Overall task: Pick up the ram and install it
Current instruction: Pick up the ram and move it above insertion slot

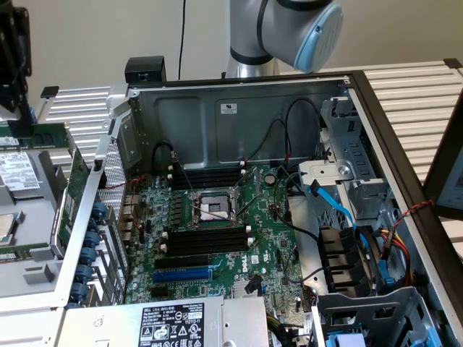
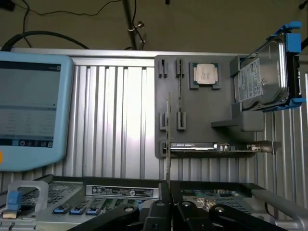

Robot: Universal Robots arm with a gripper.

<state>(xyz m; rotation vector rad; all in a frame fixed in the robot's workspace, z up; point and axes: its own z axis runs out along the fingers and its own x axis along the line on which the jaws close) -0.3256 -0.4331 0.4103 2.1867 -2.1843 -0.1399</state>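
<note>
My gripper [image 2: 166, 208] is shut on the ram [image 2: 167, 144], a thin green stick seen edge-on between the black fingers [image 2: 153, 211]. In the exterior view, the gripper [image 1: 20, 116] hangs at the far left over the grey parts tray [image 1: 36, 271], with the ram [image 1: 36, 135] lying level beneath it, just above the tray. The motherboard [image 1: 217, 249] lies in the open case, well off to the exterior view's right of the gripper. Its long black memory slots [image 1: 206, 240] flank the CPU socket [image 1: 212, 207].
The tray [image 2: 192, 106] carries a CPU [image 2: 206, 74], a hard drive [image 2: 263, 77] and a green expansion card with bracket [image 2: 216, 147]. A tablet screen [image 2: 29, 110] stands beside it. The case's rear wall [image 1: 101, 217], cables [image 1: 340, 206] and drive cage [image 1: 362, 188] crowd the board.
</note>
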